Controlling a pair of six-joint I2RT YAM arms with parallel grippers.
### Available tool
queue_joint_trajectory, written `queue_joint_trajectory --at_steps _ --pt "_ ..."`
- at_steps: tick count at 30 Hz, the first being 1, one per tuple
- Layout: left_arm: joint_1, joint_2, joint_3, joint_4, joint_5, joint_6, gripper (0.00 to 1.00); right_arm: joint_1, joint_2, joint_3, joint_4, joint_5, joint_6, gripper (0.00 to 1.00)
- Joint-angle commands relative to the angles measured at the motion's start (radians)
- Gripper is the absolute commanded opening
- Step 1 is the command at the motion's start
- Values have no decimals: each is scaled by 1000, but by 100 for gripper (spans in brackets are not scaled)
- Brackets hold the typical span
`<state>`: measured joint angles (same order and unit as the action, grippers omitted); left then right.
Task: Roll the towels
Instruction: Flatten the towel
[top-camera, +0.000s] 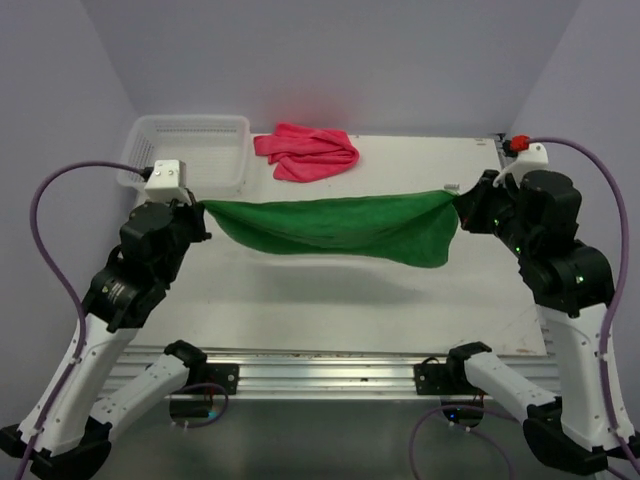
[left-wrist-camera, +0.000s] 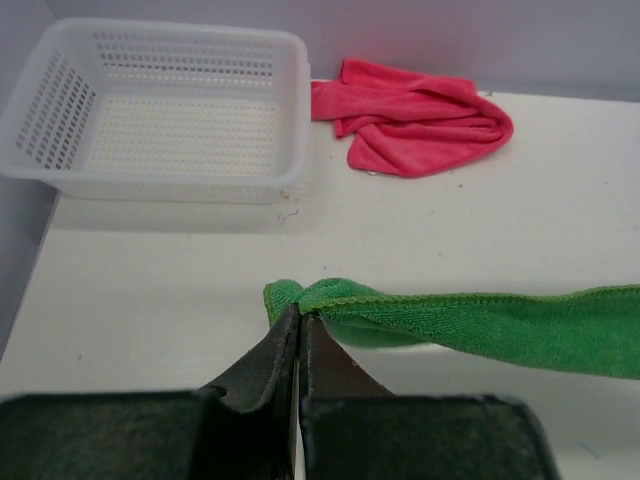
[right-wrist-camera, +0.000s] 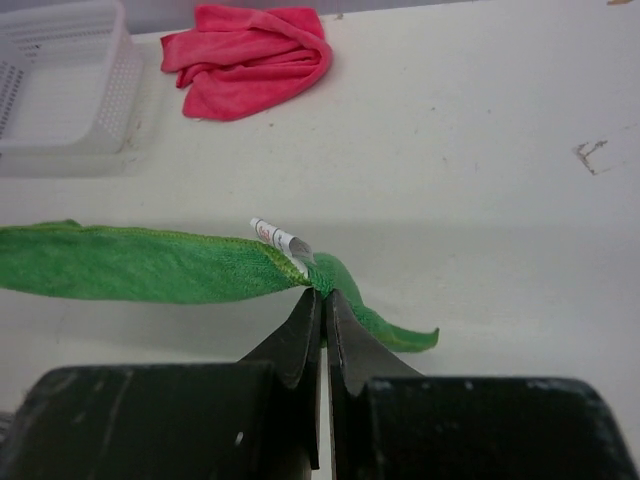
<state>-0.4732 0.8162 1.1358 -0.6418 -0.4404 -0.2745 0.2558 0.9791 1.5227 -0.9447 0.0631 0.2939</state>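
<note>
**Towel (top-camera: 335, 228) strung between both my grippers**

My left gripper (left-wrist-camera: 300, 318) has its jaws pinched tight on one corner of the towel, which is green. My right gripper (right-wrist-camera: 322, 297) is clamped on the opposite corner, beside a small white label (right-wrist-camera: 280, 237). The cloth sags mid-span above the table (top-camera: 400, 300). The pink towel (top-camera: 308, 152) lies crumpled just beside the white basket (top-camera: 190, 125).

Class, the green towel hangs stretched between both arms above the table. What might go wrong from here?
The left fingers and right fingers each pinch only a small corner of the green towel; either corner may slip out and drop it.
The towel sags mid-span, so it might land bunched on the table, hard to roll.
</note>
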Motion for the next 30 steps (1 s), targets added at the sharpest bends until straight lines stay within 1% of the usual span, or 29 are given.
queue_joint_trajectory --at_steps 1,5,8,11,12,13,16,17,19,20,23,28,30 --pt "2 -57 10 5 66 -35 0 -4 -29 28 -77 -59 24 0" --pt "2 -31 32 -33 57 -26 0 -3 -8 -28 -77 -29 31 0" --pt "2 18 1 -38 36 -23 0 -4 42 -100 -33 27 25 0" --pt "2 105 -40 -9 54 -25 0 -4 117 -188 61 73 11 0" --pt "2 125 -54 25 51 -20 0 -3 144 -203 99 86 10 0" --pt "2 152 -70 42 43 -12 0 -4 203 -213 118 93 7 0" --pt "4 297 -82 68 -18 27 0 -12 283 -251 230 107 -6 0" --pt "5 378 -64 74 -38 56 0 -19 343 -245 248 106 -13 0" --pt "11 454 -22 97 -41 84 0 -33 409 -230 291 96 -24 0" --pt "16 519 -9 106 -34 109 0 -50 465 -216 305 89 -25 0" --pt "56 624 59 134 -6 144 0 -76 530 -193 348 67 -38 0" --pt "139 750 145 146 38 182 0 -101 618 -182 400 31 -74 0" --pt "157 770 151 154 52 184 1 -102 632 -185 414 20 -85 0"
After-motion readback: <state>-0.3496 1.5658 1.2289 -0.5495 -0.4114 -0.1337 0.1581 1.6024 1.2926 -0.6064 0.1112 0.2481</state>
